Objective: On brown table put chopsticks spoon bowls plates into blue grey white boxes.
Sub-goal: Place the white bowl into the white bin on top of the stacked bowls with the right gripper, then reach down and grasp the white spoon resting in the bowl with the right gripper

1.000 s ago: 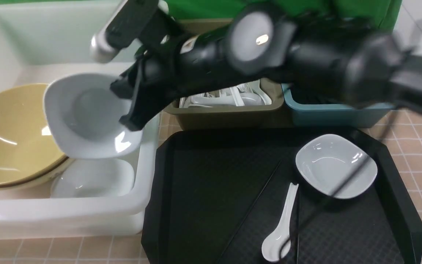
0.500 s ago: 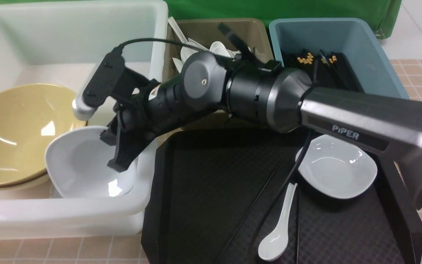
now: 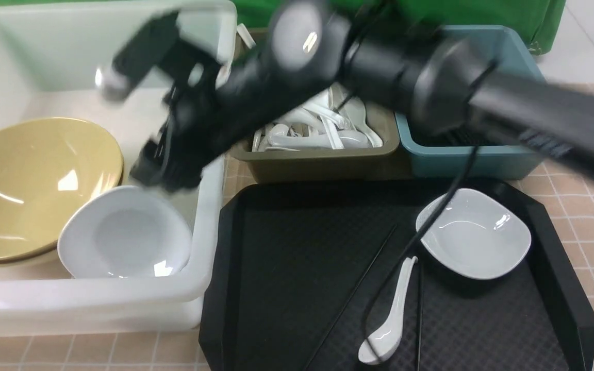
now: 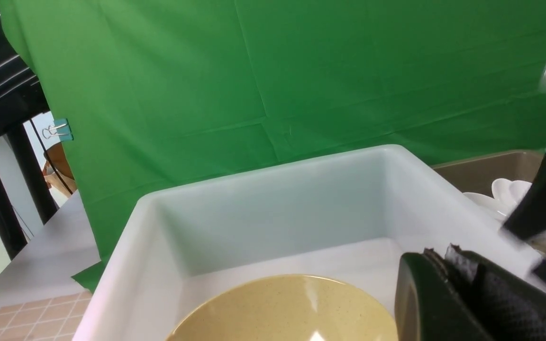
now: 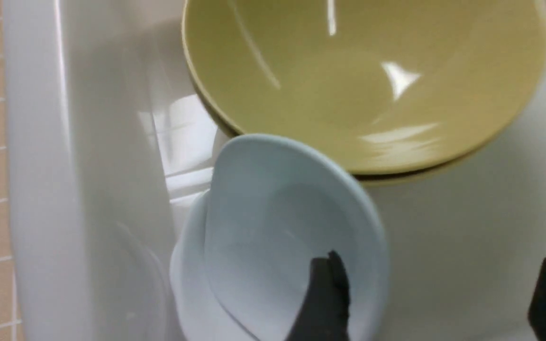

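White glossy squarish plate (image 3: 473,233) lies on the black octagonal tray (image 3: 286,268), at about four o'clock from the right tool (image 3: 168,172), which hangs wide and empty over the translucent white plastic tub (image 3: 96,304), so the right arm (image 3: 431,77) is nearer.

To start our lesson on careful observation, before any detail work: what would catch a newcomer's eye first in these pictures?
The blurred black right arm stretches across the front view, with the right gripper open above the white tub. In that tub, stacked yellow bowls lie beside a white plate. On the black tray, another plate, a white spoon and chopsticks lie.
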### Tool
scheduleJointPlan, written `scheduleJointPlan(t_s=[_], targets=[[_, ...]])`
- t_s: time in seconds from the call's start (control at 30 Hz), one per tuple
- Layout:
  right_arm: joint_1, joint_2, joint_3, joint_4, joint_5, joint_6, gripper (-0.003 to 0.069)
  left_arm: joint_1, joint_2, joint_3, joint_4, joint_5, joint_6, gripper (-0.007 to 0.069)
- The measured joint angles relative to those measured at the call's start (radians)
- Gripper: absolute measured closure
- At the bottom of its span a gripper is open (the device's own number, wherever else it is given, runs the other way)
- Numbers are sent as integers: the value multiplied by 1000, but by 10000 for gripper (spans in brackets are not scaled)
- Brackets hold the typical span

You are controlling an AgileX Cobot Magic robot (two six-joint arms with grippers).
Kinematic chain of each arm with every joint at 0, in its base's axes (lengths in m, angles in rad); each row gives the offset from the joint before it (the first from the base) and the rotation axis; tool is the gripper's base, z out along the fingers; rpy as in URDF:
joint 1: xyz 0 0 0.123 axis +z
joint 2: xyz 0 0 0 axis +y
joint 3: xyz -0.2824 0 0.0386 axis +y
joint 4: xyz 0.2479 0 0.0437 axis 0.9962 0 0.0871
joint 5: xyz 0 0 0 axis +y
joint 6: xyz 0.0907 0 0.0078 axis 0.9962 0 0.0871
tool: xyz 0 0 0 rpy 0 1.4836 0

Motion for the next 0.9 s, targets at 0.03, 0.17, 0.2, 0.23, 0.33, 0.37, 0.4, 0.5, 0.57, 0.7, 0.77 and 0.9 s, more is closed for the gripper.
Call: scheduleJointPlan(t_s=[0.03,0.17,0.2,0.23,0.33,0.37,0.4,0.5,0.57,0.7,0.77,0.9], targets=[[-15,-27,-15,-30,16,29,92,0,0,0,0,0,-4,620],[-70,-97,-39,-96,70,97,152,0,19,-5,0,20,-86,620],[-81,-102,-39,-103,99,128,185,0,54,-21,-8,56,-123,620],[-91,-102,-39,-106,124,159,211,0,90,-41,-20,88,-143,620],[-109,-101,-39,-114,233,225,326,0,262,-141,-63,199,-155,620],[-112,-101,-39,-123,282,251,383,0,345,-212,-111,248,-129,620],[-115,-101,-39,-135,322,263,432,0,415,-256,-141,279,-91,620],[-116,-103,-34,-200,403,285,557,0,602,-424,-279,362,70,620],[-116,-118,-5,-244,412,301,614,0,736,-524,-398,428,218,620],[-117,-181,104,-302,416,325,622,0,930,-681,-542,502,385,620],[-117,-245,205,-314,414,326,622,0,1039,-764,-589,520,443,620],[-117,-404,451,-318,344,328,622,1,1237,-911,-606,554,477,620]])
